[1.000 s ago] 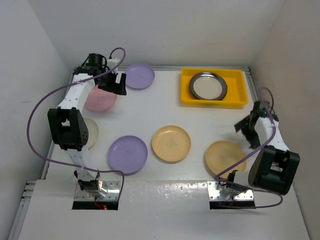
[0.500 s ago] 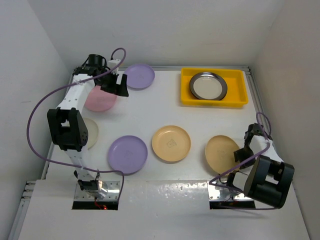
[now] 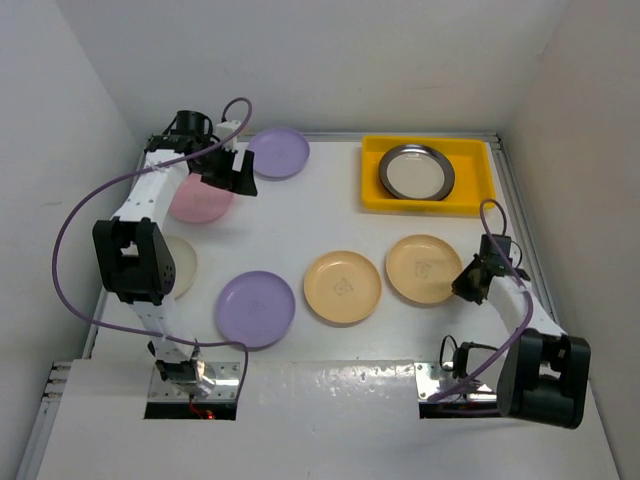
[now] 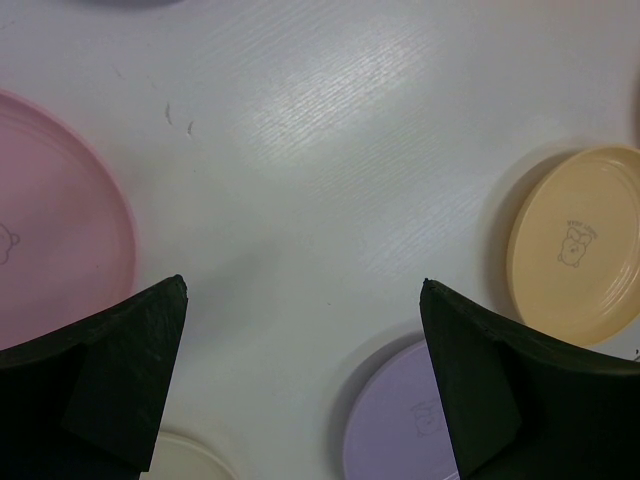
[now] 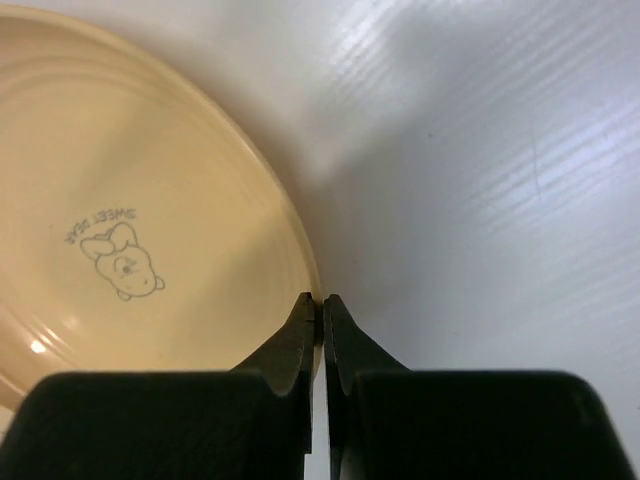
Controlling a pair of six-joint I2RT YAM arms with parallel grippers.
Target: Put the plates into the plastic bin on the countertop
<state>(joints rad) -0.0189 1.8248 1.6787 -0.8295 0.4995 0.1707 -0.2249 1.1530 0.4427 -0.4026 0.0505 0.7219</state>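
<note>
right wrist shows the right gripper (image 5: 319,305) pinching just the thin rim of the tan plate (image 5: 130,200), so it may slip out short of the plastic bin (image 3: 430,206); left gripper (image 4: 302,288) spread.

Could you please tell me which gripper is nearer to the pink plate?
Left. The left gripper hangs open beside the pink plate; the right gripper is far across the countertop, pinching a tan plate.

Bin (image 3: 372,196) in counter's (image 3: 300,215) back-right corner, bin plate (image 3: 415,172) inside. Back plate (image 3: 282,152) at back edge, left of centre. Along left edge: rear-left plate (image 3: 205,205), front-left plate (image 3: 186,268). Row nearer the front edge, left to right: row-left plate (image 3: 256,308), row-middle plate (image 3: 343,287), row-right plate (image 3: 423,268).
</note>
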